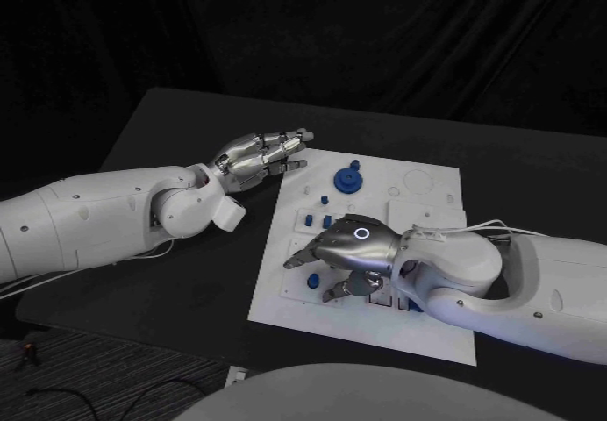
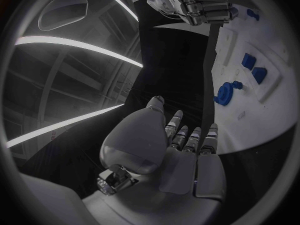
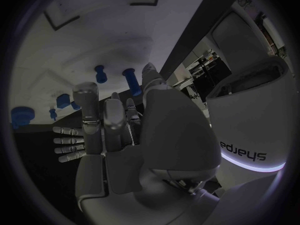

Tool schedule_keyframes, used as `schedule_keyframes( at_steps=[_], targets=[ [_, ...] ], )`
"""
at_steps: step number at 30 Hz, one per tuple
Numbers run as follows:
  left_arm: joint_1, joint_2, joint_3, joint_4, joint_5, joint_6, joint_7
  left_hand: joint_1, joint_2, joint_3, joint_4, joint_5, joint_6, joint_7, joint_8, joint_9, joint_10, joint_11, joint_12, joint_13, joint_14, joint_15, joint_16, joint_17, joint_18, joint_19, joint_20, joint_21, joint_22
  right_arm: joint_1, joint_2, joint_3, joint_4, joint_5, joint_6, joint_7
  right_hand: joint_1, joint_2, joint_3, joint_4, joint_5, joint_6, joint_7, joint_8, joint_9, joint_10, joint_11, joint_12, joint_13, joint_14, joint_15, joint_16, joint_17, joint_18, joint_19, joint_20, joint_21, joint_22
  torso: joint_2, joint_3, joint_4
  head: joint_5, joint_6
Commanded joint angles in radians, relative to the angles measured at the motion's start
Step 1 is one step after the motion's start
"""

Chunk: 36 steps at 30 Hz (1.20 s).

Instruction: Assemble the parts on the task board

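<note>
The right hand [image 1: 351, 253] hovers empty, fingers spread, over the task board [image 1: 430, 338]; the left hand [image 1: 260, 156], fingers straight and holding nothing, hovers at the board's edge.

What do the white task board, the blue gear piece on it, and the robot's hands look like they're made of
Task board: probably matte white plastic, flat with moulded recesses and no glare. Blue gear: likely plastic, with even saturated colour and a dull sheen. Left hand and right hand: polished metal or metallised shells, showing bright highlights.
</note>
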Motion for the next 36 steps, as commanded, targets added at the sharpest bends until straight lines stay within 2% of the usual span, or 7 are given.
schedule_keyframes(
  at_steps=[1,14,16,19,25,30,36],
  targets=[
    [-0.002,0.0,0.001,0.001,0.004,0.015,0.012,0.001,0.003,0.0,-0.003,0.004,-0.002,0.005,0.005,0.001,-0.002,0.006,0.003,0.001,-0.003,0.005,0.001,0.0,0.001,-0.001,0.001,0.0,0.001,0.012,-0.033,0.0,0.021,0.036,-0.164,0.028,-0.044,-0.007,-0.01,0.002,-0.002,0.018,0.002,0.004,0.004,-0.005,-0.003,0.017,0.003,-0.006,-0.002,0.0,0.009,0.006,-0.006,-0.001,0.003,0.097,-0.004,-0.0009,0.0001,-0.003,0.0],
    [-0.002,-0.023,0.001,0.014,0.004,-0.025,0.034,0.008,-0.003,0.002,-0.017,0.014,-0.024,-0.016,0.0,-0.001,-0.014,-0.014,0.0,-0.002,-0.004,0.004,0.0,0.0,0.002,0.001,0.0,0.001,0.002,0.204,-0.31,0.0,0.088,0.756,-0.336,0.136,0.014,0.116,0.069,-0.026,0.093,0.266,0.147,0.067,0.038,0.219,-0.025,0.349,0.128,-0.074,0.005,-0.105,-0.126,0.029,-0.064,0.009,-0.174,0.06,-0.019,-0.0071,-0.0066,-0.038,0.0],
    [-0.002,-0.026,0.001,0.02,0.004,-0.045,0.053,0.015,-0.005,0.004,-0.027,0.022,-0.022,-0.029,0.001,0.0,-0.018,-0.029,-0.001,-0.003,-0.007,-0.003,-0.003,-0.001,0.002,-0.001,-0.001,0.0,-0.001,0.215,-0.342,0.0,0.067,0.821,-0.292,0.098,0.014,0.125,0.049,-0.025,0.097,0.369,0.115,0.118,0.065,0.242,-0.058,0.682,0.355,-0.079,-0.034,-0.136,-0.157,0.032,-0.074,-0.009,-0.231,0.048,-0.022,-0.0084,-0.0075,-0.048,0.0],
    [-0.002,-0.029,0.001,0.026,0.004,-0.066,0.079,0.01,-0.007,0.001,-0.028,0.02,-0.005,-0.055,0.009,0.002,-0.017,-0.057,0.0,-0.003,-0.01,-0.017,-0.007,-0.002,0.004,-0.006,-0.005,-0.003,-0.008,0.221,-0.369,0.0,0.041,0.801,-0.196,-0.004,-0.095,0.105,0.001,-0.01,0.04,0.447,0.087,0.157,0.093,0.704,-0.088,1.491,1.477,0.156,-0.038,0.328,0.559,-0.038,0.101,-0.034,0.286,0.16,-0.026,-0.0071,-0.0106,-0.057,0.0],
    [-0.004,-0.033,0.001,0.031,0.004,-0.111,0.135,-0.01,-0.02,-0.025,0.04,-0.028,-0.088,-0.133,-0.025,-0.01,-0.031,-0.14,-0.005,-0.007,-0.02,-0.07,-0.027,-0.009,0.008,-0.035,-0.054,-0.019,-0.048,0.216,-0.405,0.0,0.022,0.633,0.094,-0.294,-0.455,0.047,-0.094,0.002,0.004,0.449,0.08,0.158,0.117,0.721,-0.098,1.504,1.505,0.156,-0.049,0.328,0.559,-0.062,0.145,-0.046,0.469,0.191,-0.031,-0.0026,-0.0101,-0.08,0.0],
    [-0.012,-0.037,0.001,0.037,-0.011,-0.175,0.192,-0.059,-0.034,-0.065,0.051,-0.117,-0.188,-0.167,-0.059,-0.02,-0.031,-0.174,-0.005,-0.007,-0.02,-0.153,-0.027,-0.009,0.002,-0.047,-0.181,-0.027,-0.076,0.197,-0.417,0.0,0.039,0.596,0.235,-0.455,-0.576,0.182,-0.127,-0.001,0.011,0.488,0.067,0.182,0.153,0.721,-0.105,1.504,1.505,0.156,-0.065,0.328,0.559,-0.076,0.167,-0.059,0.569,0.21,-0.035,0.0006,-0.011,-0.092,0.0],
    [-0.019,-0.044,0.001,0.046,-0.118,-0.267,0.245,-0.203,-0.044,-0.12,0.051,-0.393,-0.377,-0.243,-0.079,-0.041,-0.037,-0.212,-0.007,-0.009,-0.02,-0.195,-0.027,-0.009,-0.029,-0.049,-0.251,-0.029,-0.083,0.176,-0.434,0.0,0.063,0.63,0.291,-0.533,-0.606,0.268,-0.161,-0.003,0.029,0.539,0.04,0.233,0.233,0.721,-0.127,1.504,1.505,0.156,-0.089,0.328,0.559,-0.084,0.175,-0.081,0.625,0.22,-0.045,0.0033,-0.0113,-0.104,0.0]
  ],
)
